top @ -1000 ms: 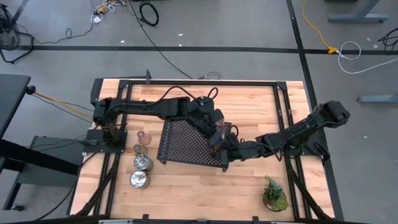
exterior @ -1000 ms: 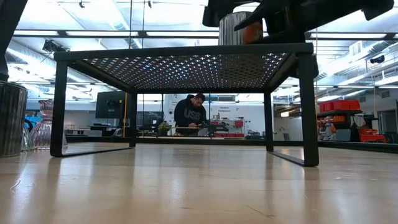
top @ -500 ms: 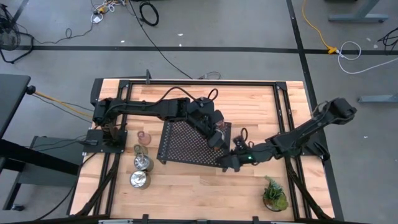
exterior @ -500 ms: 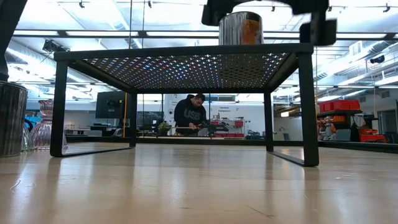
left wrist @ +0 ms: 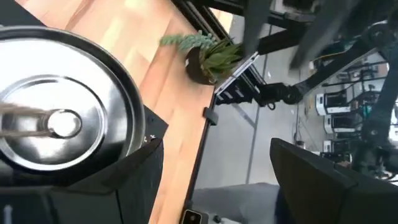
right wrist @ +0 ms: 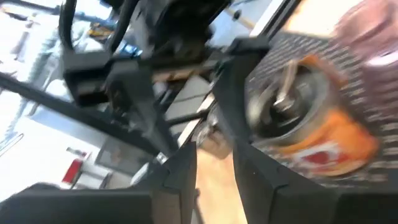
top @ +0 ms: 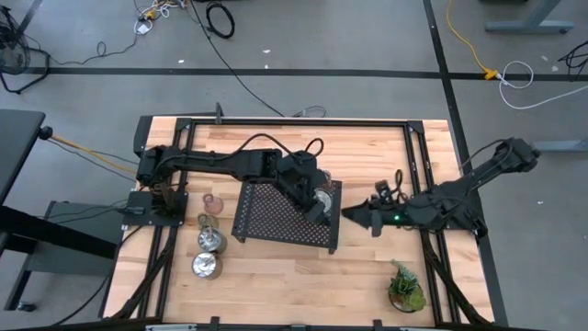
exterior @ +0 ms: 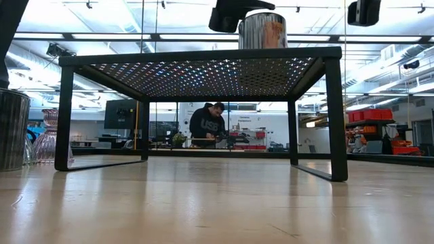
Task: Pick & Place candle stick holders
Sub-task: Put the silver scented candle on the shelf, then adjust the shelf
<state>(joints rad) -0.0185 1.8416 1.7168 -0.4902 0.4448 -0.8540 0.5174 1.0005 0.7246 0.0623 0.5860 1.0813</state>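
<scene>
One shiny silver candle stick holder (top: 323, 195) stands upright on the right far corner of the black perforated tray (top: 276, 211); the low view shows it on the tray top (exterior: 262, 32). My left gripper (top: 312, 204) is open close beside it, and the holder (left wrist: 56, 124) lies outside its finger gap. My right gripper (top: 349, 213) is partly open and empty, raised off the tray's right side, pointing at the holder (right wrist: 298, 118). Two more silver holders (top: 211, 241) (top: 206, 267) and a pink glass cup (top: 213, 203) rest on the table left of the tray. My left gripper stands open right beside the silver holder's rim (left wrist: 134, 118), coming from the table's left and slanting down. I cannot tell whether the outer side of one finger (left wrist: 140, 171) touches the holder.
A small green potted plant (top: 405, 287) sits near the table's front right corner. Metal frame rails (top: 432, 184) run along the table's sides. Bare wood lies in front of the tray. In the room behind, a person shows under the tray in the low view.
My right gripper has drawn back from the silver holder toward the table's right edge and has risen, turning as it went. The holder stays upright on the tray's corner. My left gripper has kept its place beside it.
</scene>
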